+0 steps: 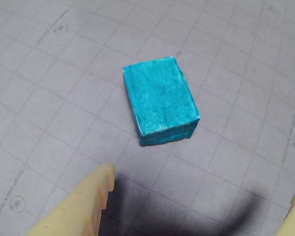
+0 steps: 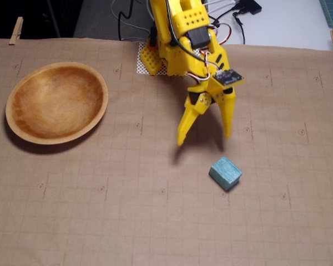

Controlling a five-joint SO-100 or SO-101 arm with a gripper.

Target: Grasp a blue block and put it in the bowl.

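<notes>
The bench (image 2: pixel 72 210), covered in gridded paper, carries everything. The bowl (image 2: pixel 56 101) sits empty well off to the block's upper left in the fixed view, waiting as the drop point. The tool (image 2: pixel 205 137) hangs just above and behind the block with fingers spread wide (roughly twice block-width), likely lined up to descend. The block (image 2: pixel 226 173) lies flat on the bench, untouched, slightly skewed to the grid.
</notes>
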